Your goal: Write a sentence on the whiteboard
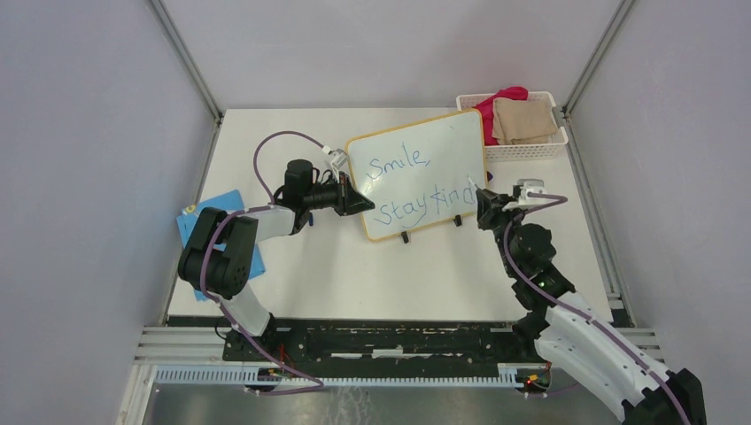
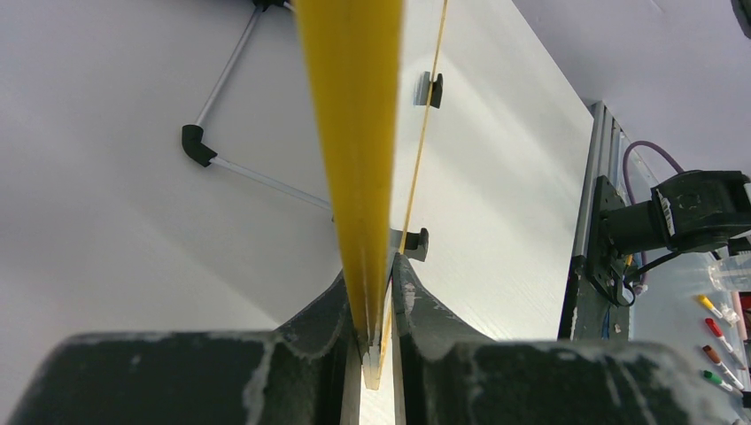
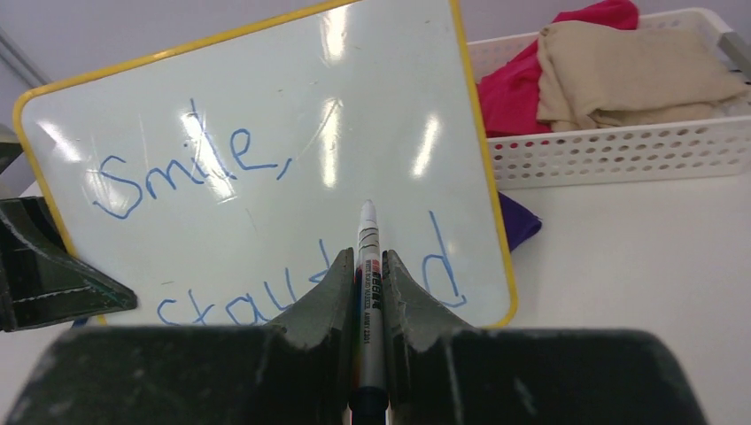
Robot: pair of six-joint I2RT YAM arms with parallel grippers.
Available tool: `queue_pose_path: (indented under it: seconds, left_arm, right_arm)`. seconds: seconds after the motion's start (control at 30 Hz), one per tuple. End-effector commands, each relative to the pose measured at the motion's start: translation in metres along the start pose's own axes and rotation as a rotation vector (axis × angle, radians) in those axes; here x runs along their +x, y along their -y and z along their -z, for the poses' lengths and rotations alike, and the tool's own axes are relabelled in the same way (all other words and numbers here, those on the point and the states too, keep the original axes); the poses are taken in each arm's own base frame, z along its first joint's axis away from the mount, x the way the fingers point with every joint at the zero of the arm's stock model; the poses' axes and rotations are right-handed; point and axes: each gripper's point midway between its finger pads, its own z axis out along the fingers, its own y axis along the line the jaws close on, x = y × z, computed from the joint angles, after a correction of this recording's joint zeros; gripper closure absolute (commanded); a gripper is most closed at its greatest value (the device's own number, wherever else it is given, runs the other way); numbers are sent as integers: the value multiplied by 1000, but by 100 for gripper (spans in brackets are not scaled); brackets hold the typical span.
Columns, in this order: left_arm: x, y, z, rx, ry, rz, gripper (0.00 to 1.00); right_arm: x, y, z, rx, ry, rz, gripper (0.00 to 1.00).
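Observation:
The whiteboard (image 1: 416,173) with its yellow frame stands tilted mid-table on small black feet. Blue words "Smile," (image 1: 398,165) and "Stay kind" (image 1: 423,205) are on it in two lines. My left gripper (image 1: 361,203) is shut on the board's left edge, whose yellow frame (image 2: 354,168) runs edge-on between the fingers in the left wrist view. My right gripper (image 1: 483,205) is shut on a white marker (image 3: 367,292), its tip close to the board (image 3: 266,150) near the last word. The words also show in the right wrist view (image 3: 186,168).
A white basket (image 1: 522,147) with pink and beige cloths stands at the back right, beside the board. A blue card (image 1: 221,232) lies at the left edge under my left arm. A purple item (image 3: 518,221) lies behind the board's right corner.

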Motion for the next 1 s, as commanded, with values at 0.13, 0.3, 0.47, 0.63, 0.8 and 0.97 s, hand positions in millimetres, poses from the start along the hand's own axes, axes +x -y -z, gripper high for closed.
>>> queue_pose_path:
  seconds: [0.13, 0.3, 0.47, 0.63, 0.8, 0.97]
  left_arm:
    - [22, -14, -1, -79, -64, -12, 98]
    - [22, -15, -1, -86, -62, -14, 98]
    - [22, -16, -1, -90, -64, -16, 98]
    - [22, -17, -1, -92, -65, -14, 98]
    - [23, -17, -1, -94, -66, -13, 98]
    - [22, -17, -1, -95, -64, -13, 98]
  right_arm:
    - [33, 46, 26, 176, -12, -40, 100]
    - [46, 45, 21, 175, -32, -134, 100]
    - [53, 53, 15, 166, -27, -272, 100]
    - [66, 72, 20, 193, 19, -425, 100]
    - [68, 79, 21, 201, 49, -470, 100]
    - [61, 79, 16, 202, 50, -454, 100]
